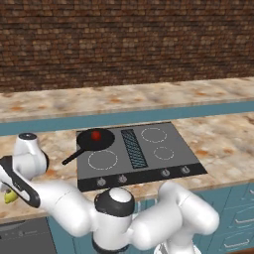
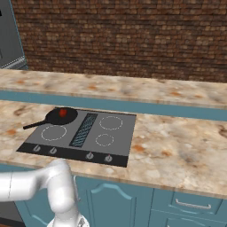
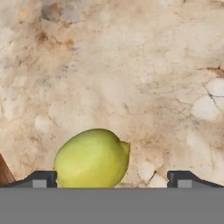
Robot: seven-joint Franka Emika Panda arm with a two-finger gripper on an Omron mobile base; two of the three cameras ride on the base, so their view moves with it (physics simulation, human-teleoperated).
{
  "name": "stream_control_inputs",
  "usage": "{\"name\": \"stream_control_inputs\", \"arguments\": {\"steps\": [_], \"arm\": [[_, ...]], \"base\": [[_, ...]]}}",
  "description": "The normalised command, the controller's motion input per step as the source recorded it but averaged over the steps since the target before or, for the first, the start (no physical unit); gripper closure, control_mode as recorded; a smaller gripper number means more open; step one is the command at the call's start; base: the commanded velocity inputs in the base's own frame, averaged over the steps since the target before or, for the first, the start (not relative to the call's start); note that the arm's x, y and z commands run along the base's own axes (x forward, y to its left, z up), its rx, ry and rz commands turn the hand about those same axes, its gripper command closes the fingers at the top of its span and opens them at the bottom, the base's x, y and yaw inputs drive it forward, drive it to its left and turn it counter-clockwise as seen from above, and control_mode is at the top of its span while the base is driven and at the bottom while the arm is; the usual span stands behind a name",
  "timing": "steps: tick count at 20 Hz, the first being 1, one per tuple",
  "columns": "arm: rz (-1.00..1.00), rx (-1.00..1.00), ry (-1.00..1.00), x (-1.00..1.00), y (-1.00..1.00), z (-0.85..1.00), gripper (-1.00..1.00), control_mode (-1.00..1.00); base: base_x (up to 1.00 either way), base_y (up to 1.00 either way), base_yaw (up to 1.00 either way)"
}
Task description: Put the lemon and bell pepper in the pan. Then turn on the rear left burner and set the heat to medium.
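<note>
The yellow-green lemon (image 3: 92, 159) lies on the marbled counter, low in the hand view, between the two dark fingertips (image 3: 41, 178) and nearer the left one. My gripper (image 3: 113, 179) is open, its jaws set wide and just above the counter around the lemon. In the left base view a bit of the lemon (image 1: 11, 197) peeks out under my hand at the far left. The red bell pepper (image 1: 95, 134) (image 2: 63, 112) sits inside the black pan (image 1: 101, 142) (image 2: 56, 119), which rests on the cooktop's rear left zone, handle pointing front-left.
The dark grey cooktop (image 1: 144, 149) (image 2: 88, 133) has three visible white rings and a centre grille. Several knobs (image 1: 122, 178) line its front edge. A raised counter ledge and brick wall stand behind. My arm reaches left, across the front of the counter.
</note>
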Motion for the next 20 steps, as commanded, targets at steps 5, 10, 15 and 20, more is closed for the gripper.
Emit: {"name": "stream_control_inputs", "arguments": {"steps": [5,10,15,20], "arm": [[-0.08,-0.01,0.1,0.03,0.25,-0.26,-1.0,-1.0],[-0.16,0.0,0.08,-0.02,0.0,-0.27,-1.0,-1.0],[-0.19,0.0,0.09,-0.25,0.14,-0.2,-1.0,-1.0],[-0.17,0.0,0.02,-0.25,0.34,-0.03,-1.0,-1.0]], "base": [[0.0,0.0,0.0],[0.0,0.0,0.0],[0.0,0.0,0.0],[0.0,0.0,0.0]]}}
